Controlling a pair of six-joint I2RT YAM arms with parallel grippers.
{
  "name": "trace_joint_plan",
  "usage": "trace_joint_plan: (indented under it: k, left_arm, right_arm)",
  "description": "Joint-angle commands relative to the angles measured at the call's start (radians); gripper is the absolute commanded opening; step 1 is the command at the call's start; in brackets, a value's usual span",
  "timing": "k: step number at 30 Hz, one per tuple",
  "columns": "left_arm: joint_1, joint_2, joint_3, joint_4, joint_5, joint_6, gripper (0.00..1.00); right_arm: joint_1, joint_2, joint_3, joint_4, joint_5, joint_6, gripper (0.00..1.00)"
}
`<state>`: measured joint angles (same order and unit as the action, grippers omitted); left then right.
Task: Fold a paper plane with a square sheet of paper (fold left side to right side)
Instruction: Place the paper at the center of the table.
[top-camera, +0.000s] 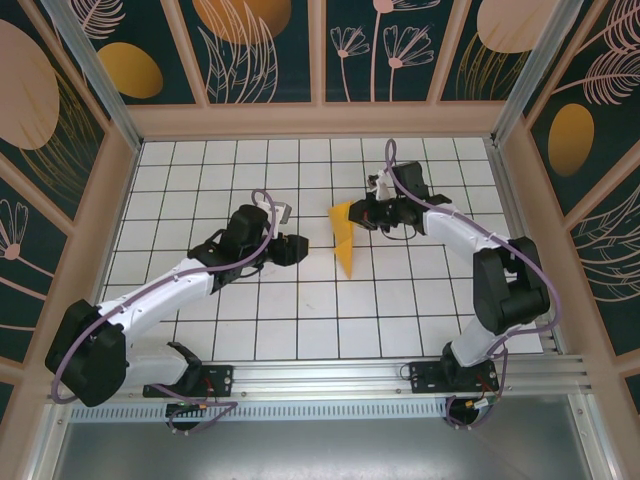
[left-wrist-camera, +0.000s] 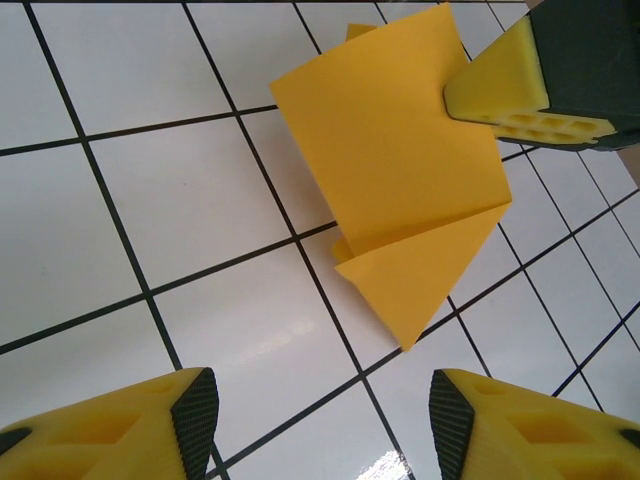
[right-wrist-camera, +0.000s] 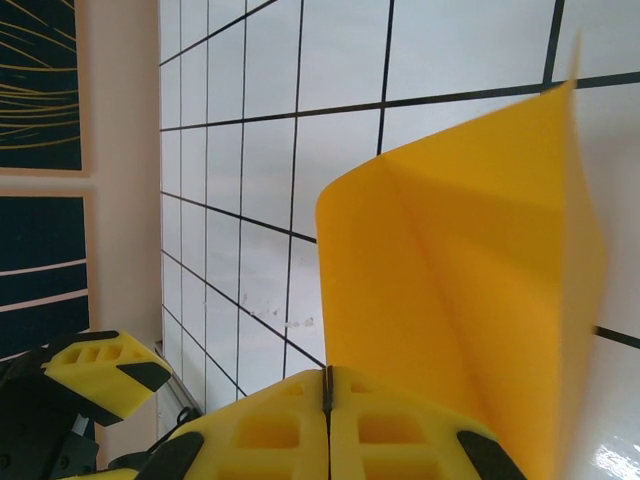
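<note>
On the white gridded worktop (top-camera: 200, 330), near its middle, the sheet of paper (top-camera: 345, 240) sits folded into a pointed orange-yellow shape; its narrow tip points toward the arm bases, its wider end toward the back wall; in the left wrist view the sheet of paper (left-wrist-camera: 400, 180) shows a diagonal crease and a triangular flap, point down over the tiles; right hand (top-camera: 358, 213) at the paper's upper edge; in the right wrist view the right hand (right-wrist-camera: 328, 400) has its yellow fingers pressed together, clamped on the sheet's edge, the sheet of paper (right-wrist-camera: 470, 290) rising off the tiles with a centre crease; left hand (top-camera: 297, 250) just left of the paper, not touching; left hand (left-wrist-camera: 325, 415) fingers apart, nothing between them, bare tiles below; dark floral wall panels (top-camera: 260, 50) around the worktop.
</note>
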<state>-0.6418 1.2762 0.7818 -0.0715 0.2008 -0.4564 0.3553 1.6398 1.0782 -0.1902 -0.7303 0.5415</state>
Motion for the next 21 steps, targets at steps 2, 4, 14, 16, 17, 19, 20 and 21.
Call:
trace_joint_plan:
  k: [2, 4, 14, 16, 17, 19, 20, 21]
  left_arm:
    - [0.002, 0.037, 0.030, 0.012, 0.019, 0.010, 0.61]
    - [0.001, 0.055, 0.035, 0.019, 0.040, 0.008, 0.61]
    - [-0.087, 0.165, 0.091, 0.026, 0.027, 0.010, 0.62]
    - [-0.125, 0.201, 0.115, 0.011, -0.014, 0.011, 0.63]
    - [-0.144, 0.221, 0.128, 0.005, -0.036, 0.009, 0.63]
    - [-0.172, 0.263, 0.152, -0.013, -0.087, 0.005, 0.63]
    - [-0.186, 0.284, 0.165, -0.024, -0.112, 0.004, 0.63]
    - [-0.196, 0.302, 0.179, -0.035, -0.137, 0.004, 0.64]
  right_arm:
    - [0.010, 0.060, -0.006, 0.032, -0.009, 0.034, 0.08]
    - [0.010, 0.082, -0.007, 0.038, 0.003, 0.037, 0.08]
    - [0.004, 0.145, -0.037, 0.106, 0.012, 0.107, 0.08]
    - [0.005, 0.146, -0.042, 0.109, 0.012, 0.111, 0.07]
    - [0.004, 0.146, -0.044, 0.109, 0.015, 0.113, 0.07]
    - [0.004, 0.142, -0.048, 0.107, 0.020, 0.112, 0.08]
    - [0.005, 0.142, -0.048, 0.105, 0.024, 0.109, 0.07]
    - [0.005, 0.143, -0.049, 0.100, 0.026, 0.107, 0.08]
